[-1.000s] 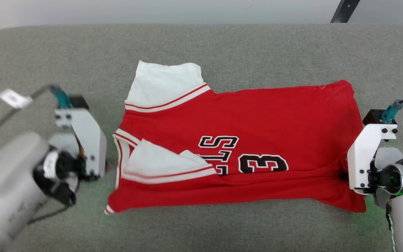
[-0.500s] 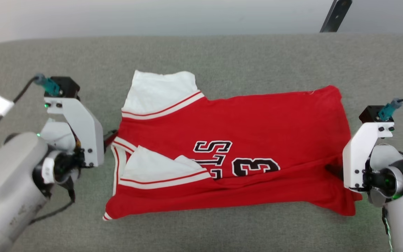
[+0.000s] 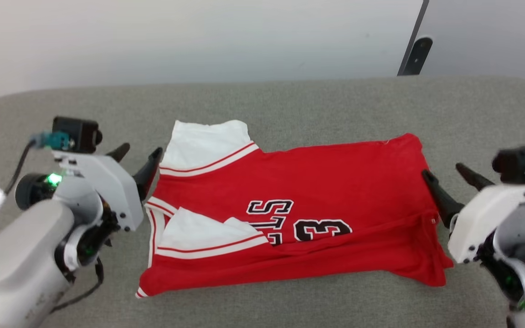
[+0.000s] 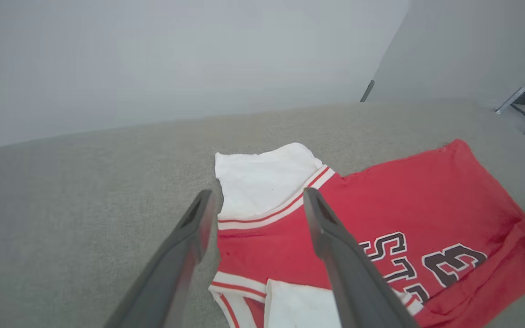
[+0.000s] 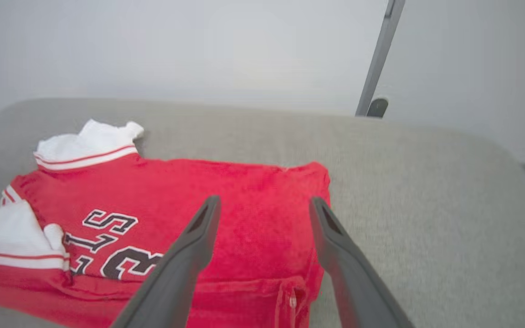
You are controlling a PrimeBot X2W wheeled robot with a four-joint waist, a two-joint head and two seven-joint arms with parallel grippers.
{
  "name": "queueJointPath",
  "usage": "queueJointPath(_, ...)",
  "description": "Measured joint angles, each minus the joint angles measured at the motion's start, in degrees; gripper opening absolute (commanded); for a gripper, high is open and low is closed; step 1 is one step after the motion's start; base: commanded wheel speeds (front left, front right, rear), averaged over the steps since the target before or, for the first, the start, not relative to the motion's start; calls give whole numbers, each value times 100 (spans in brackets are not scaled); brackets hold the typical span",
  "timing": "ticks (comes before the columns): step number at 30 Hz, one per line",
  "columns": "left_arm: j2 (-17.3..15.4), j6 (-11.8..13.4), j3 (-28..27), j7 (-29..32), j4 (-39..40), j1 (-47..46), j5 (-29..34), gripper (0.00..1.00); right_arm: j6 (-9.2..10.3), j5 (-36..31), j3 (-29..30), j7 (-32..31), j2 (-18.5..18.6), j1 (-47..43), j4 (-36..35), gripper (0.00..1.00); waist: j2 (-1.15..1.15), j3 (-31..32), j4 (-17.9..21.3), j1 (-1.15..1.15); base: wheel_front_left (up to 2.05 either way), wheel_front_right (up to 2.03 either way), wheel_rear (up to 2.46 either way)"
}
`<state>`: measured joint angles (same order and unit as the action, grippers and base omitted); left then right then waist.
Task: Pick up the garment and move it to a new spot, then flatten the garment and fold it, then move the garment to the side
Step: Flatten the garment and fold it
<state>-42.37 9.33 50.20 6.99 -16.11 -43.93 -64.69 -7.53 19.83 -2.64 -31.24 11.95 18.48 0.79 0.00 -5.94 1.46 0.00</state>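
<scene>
The garment [image 3: 317,182], a red jersey with white sleeves and black lettering, lies partly folded on the grey cushion, its near long edge folded over the chest. One white sleeve [image 3: 208,141] sticks out at the far left; the other [image 3: 198,232] is tucked over the front. My left gripper [image 3: 138,153] stands open just off the jersey's left edge, holding nothing. In the left wrist view its fingers [image 4: 185,255] straddle the far sleeve [image 4: 262,182]. My right gripper [image 3: 442,174] stands open at the jersey's right edge. The right wrist view has the fingers [image 5: 185,264] over the hem [image 5: 271,237].
The grey upholstered cushion [image 3: 290,100] reaches a pale wall behind. A dark post [image 3: 415,50] stands at the back right. Bare cushion lies behind the jersey and on both sides beyond the arms.
Both grippers have lifted off the jersey's side edges and now point forward, nearly level, open. The head camera has tilted up, so the whole scene sits lower and more wall shows.
</scene>
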Motion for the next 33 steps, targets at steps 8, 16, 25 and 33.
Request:
queueJointPath(8, 96, -99, -164, -1176, 42, 531, 129, 100, 2, -377, -533, 2352, 7, -678, -77, 100, 0, 228, -16, 0, 0, 0, 0)
queueJointPath(16, 193, 56, -300, -2084, 207, 1141, 435, 100, 2, -432, -394, 3481, -376, -1202, 138, 100, 0, 436, -99, 0, 0, 0, 0)
queueJointPath(25, 127, -224, -424, -1463, -57, 781, 388, 100, 2, -532, -282, 3559, -378, -1364, 47, 100, 0, 458, -123, 0, 0, 0, 0)
queueJointPath(33, -14, -838, -356, 369, -981, -966, 200, 100, 2, -582, -282, 3812, -379, -939, -175, 100, 0, -48, 69, 0, 0, 0, 0)
